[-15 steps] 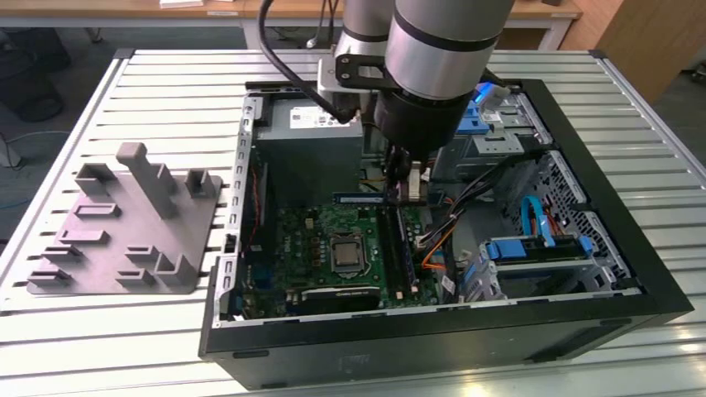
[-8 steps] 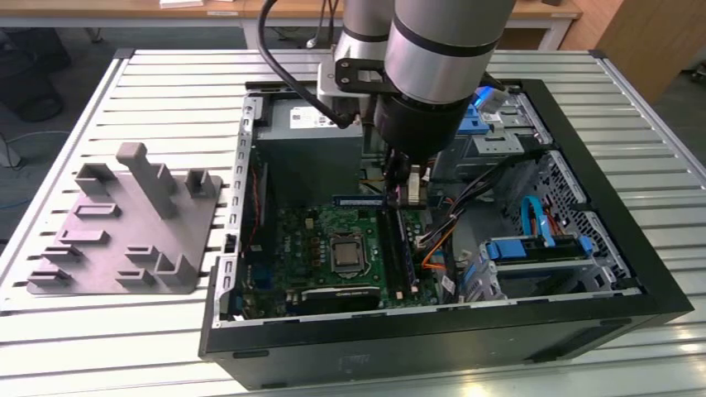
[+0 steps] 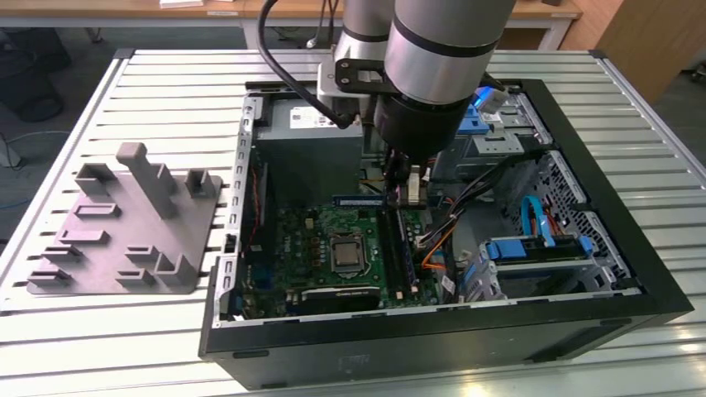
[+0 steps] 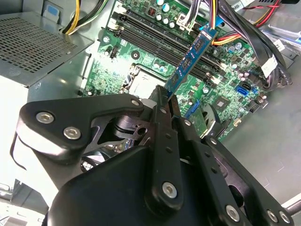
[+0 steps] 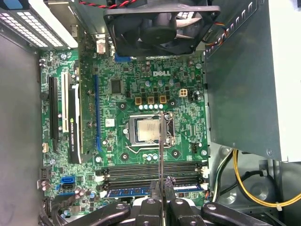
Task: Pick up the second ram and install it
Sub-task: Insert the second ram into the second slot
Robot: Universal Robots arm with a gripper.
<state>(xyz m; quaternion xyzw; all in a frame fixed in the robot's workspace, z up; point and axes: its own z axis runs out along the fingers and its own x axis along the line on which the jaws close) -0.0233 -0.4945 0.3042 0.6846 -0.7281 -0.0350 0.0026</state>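
- White slatted table (image 3: 132, 83) carries a grey block (image 3: 121, 223) and, beside it, an open computer case (image 3: 441, 331); I am reaching down into the case.
- My gripper (image 4: 167, 96) has its jaws pinched narrow around the middle of the second memory stick (image 4: 190, 61). The pick-up is done, and fitting is the step in hand.
- That stick juts out from me above the main board (image 5: 122, 70) and looks clear of it. In the first wrist view it shows edge-on as a thin line over the processor (image 5: 148, 129).
- Black memory slots (image 5: 150, 172) lie just in front of my fingertips, some of them bare. Another blue stick (image 5: 129, 192) looks seated in the row nearest me.
- As I judge it, my stick runs across the slots, not along them.
- Seating it calls for a turn until it lies along a bare slot, with its notch matched to the slot's key. It then needs a straight, level descent and even pressure. Coming down tilted could jam it or strain the board.
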